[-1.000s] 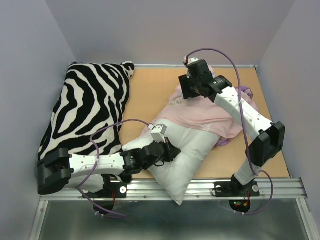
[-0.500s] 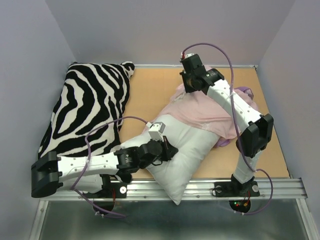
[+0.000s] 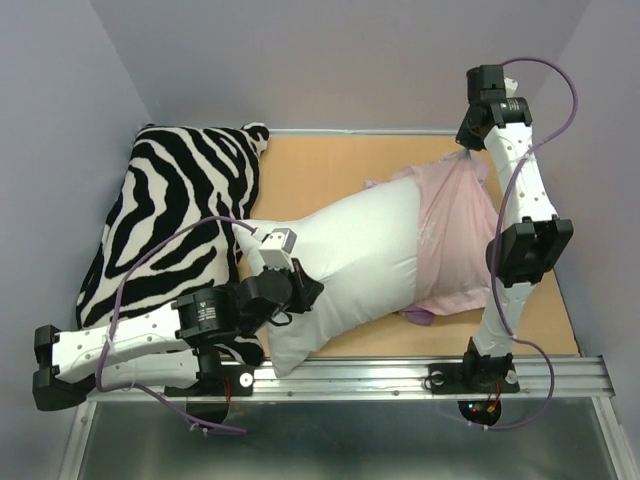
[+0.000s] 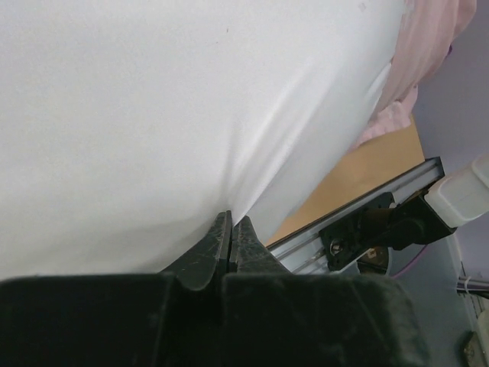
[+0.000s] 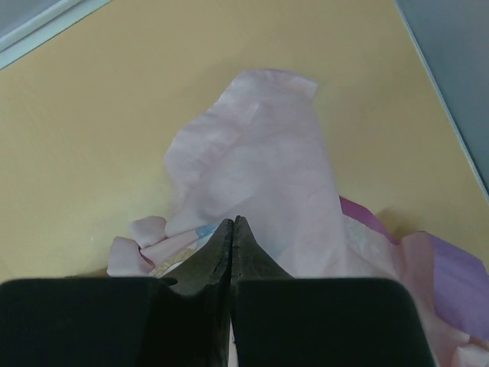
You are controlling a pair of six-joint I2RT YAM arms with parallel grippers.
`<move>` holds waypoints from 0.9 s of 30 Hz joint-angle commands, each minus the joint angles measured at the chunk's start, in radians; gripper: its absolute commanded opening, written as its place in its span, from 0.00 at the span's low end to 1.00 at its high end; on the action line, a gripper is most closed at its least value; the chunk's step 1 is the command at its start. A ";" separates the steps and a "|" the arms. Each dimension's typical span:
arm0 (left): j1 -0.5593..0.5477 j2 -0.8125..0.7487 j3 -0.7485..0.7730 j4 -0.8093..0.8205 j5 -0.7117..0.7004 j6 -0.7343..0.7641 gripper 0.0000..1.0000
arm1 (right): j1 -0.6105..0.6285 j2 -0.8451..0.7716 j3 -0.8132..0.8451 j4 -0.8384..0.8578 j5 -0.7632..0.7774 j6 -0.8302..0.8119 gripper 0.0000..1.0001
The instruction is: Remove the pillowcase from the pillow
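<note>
The pillowcase (image 3: 452,235), a thin fabric case turned pale pink side out with a strip of purple showing at its near edge, lies on the right half of the tan wooden table (image 3: 320,175), the largest thing we see. Next in size is the black-and-white zebra-striped pillow (image 3: 170,215), which fills the table's left side from the far corner down to the near edge. The plump plain white rectangular pillow (image 3: 355,255) lies slantwise across the middle. Its near-left end is just beside the zebra-striped pillow and its far-right end is inside the pillowcase. Most of the pillow is bare, and the case covers only that right end. At its far-right corner the pink fabric is drawn up into a peak.

We see 2 arms. The right arm (image 3: 520,200) stands tall along the table's right side, and the right gripper (image 3: 467,148) meets that peak. In its wrist view the 2 fingers are pressed together with the pink fabric gathered at their tips. The left arm (image 3: 130,340) lies low across the near left. The left gripper (image 3: 303,292) sits at the pillow's near-left part, its 2 fingers together and pinching a fold of the white cover, from which creases spread.
</note>
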 commanded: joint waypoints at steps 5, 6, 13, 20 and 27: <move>-0.011 -0.113 0.261 -0.389 -0.176 -0.003 0.00 | -0.123 0.027 0.139 0.177 0.057 0.110 0.00; -0.011 -0.122 0.296 -0.464 -0.201 -0.009 0.00 | -0.132 0.031 0.156 0.178 0.065 0.116 0.01; -0.011 -0.182 0.561 -0.681 -0.402 -0.034 0.00 | -0.199 0.042 0.149 0.180 0.011 0.150 0.01; -0.011 -0.205 0.718 -0.766 -0.561 -0.014 0.00 | -0.241 0.056 0.139 0.192 -0.018 0.151 0.01; -0.011 -0.199 0.733 -0.709 -0.568 0.062 0.00 | -0.272 0.050 0.146 0.197 -0.042 0.162 0.00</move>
